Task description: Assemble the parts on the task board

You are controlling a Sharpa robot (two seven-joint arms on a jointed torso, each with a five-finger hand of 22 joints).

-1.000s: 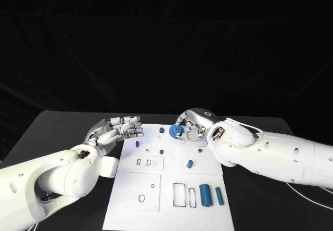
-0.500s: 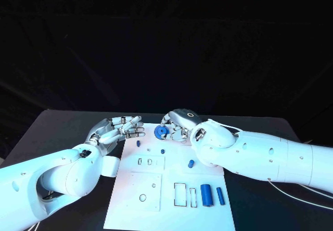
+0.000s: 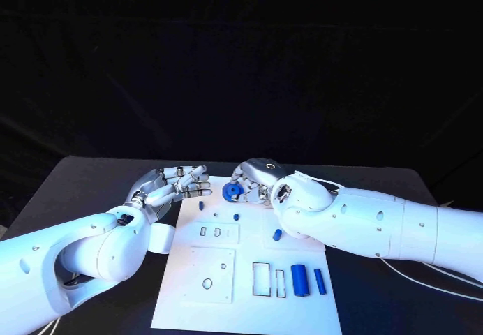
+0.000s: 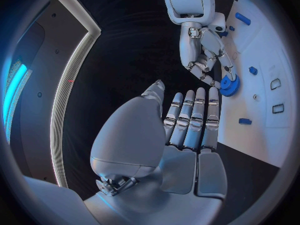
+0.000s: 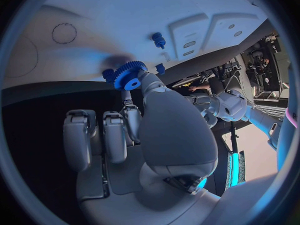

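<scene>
Head view: the right hand [image 3: 257, 183] pinches a blue gear [image 3: 232, 192] over the far end of the board [image 3: 191, 307], just beside a small peg [image 3: 236, 217] and another at the far left [image 3: 200, 206]; the left hand [image 3: 169, 185] hovers at the board's far left edge, fingers straight and together and holding nothing; nearer lie a stub [image 3: 276, 235], two cylinders [image 3: 299, 280] and [image 3: 319, 281] at the near right, and several outlined slots; the gear seems meant for one of the far pegs, and with the two hands so near each other a clash of fingers is the plain risk, as is knocking a standing peg. Left wrist view: the left hand [image 4: 187, 130] lies flat with fingers straight and side by side, empty; beyond it the right hand [image 4: 206, 55] grips the gear [image 4: 229, 86] by its rim over the board [image 4: 275, 50]. Right wrist view: the gear [image 5: 129, 75] sits at the fingertips [image 5: 145, 80], close above the board [image 5: 125, 15], with a peg [image 5: 158, 39] just beyond; the hold looks like a light rim pinch, so a tilt could jam the bore on its peg or drop the gear.
</scene>
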